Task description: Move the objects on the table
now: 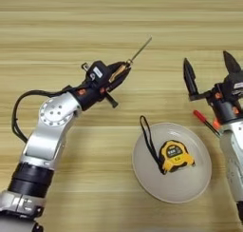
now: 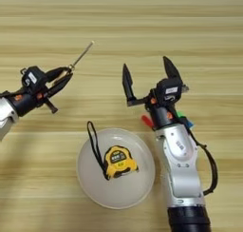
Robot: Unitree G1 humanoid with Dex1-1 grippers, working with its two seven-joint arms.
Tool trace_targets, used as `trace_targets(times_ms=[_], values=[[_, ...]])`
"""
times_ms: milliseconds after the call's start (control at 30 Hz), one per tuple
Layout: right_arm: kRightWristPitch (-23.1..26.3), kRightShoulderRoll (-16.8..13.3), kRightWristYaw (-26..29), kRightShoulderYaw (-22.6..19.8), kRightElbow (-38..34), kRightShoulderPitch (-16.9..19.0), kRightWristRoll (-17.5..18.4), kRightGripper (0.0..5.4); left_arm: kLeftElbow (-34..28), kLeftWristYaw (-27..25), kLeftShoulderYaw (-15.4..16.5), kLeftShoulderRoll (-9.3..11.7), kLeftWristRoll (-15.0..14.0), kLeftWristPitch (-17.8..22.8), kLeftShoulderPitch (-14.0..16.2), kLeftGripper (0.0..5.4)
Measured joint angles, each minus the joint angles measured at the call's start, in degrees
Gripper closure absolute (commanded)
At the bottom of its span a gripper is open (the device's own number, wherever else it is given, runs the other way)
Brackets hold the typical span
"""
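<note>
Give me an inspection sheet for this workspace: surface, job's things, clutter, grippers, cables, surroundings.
Surface: wooden table, light brown, striped grain.
Job's things: yellow-black tape measure lies in the round pale plate, its black strap draped over the plate's left rim. Thin tool with wooden handle is held by the left gripper, shaft pointing up-right. Multicolour cube is mostly hidden behind the right arm.
Clutter: red-and-black stick-like item lies partly under the right arm.
Grippers: left gripper shut on the tool's handle; right gripper raised beside the plate, jaws wide open, empty.
Cables: black cable loops beside the left arm; another along the right.
Surroundings: nothing seen.
</note>
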Motion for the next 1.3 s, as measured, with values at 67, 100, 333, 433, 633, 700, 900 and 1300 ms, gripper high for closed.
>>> trace_targets(times_ms=[67, 100, 333, 433, 633, 700, 900, 1300], values=[[0.15, -0.01, 0.22, 0.2, -0.18, 0.19, 0.24, 0.0, 0.16, -0.45, -0.77, -0.02, 0.11, -0.69, -0.2, 4.57], [0.27, -0.03, 0.51, 0.31, -0.28, 0.27, 0.49, 0.0, 0.16, -0.84, -1.39, -0.01, 0.13, -1.22, -0.32, 4.57], [2.56, 0.18, 2.89, 1.94, -2.41, 0.79, 3.76, 0.0, 0.61, -1.42, -2.86, -0.01, 0.32, -2.31, -0.55, 4.57], [3.75, 0.18, 4.25, 2.46, -3.04, 0.79, 5.51, 0.0, 1.24, -1.39, -3.5, 0.03, 1.05, -3.33, -0.65, 4.57], [5.56, 0.19, 6.02, 3.28, -4.11, 0.64, 7.03, 0.0, 1.7, -2.14, -4.94, -0.02, 1.52, -4.5, -0.78, 4.57], [6.33, 0.26, 6.23, 3.75, -4.25, 0.56, 7.73, 0.0, 1.7, -2.4, -5.5, -0.03, 1.74, -4.89, -0.78, 4.57], [9.9, 1.21, 7.09, 4.37, -4.45, 0.38, 10.74, 0.0, 1.68, -3.04, -6.84, -0.53, 2.11, -5.91, -0.79, 4.57], [16.26, 1.35, 7.63, 3.44, -4.44, -0.96, 15.6, 0.22, 1.09, -4.01, -8.74, -2.18, 2.25, -6.86, -0.87, 4.57]])
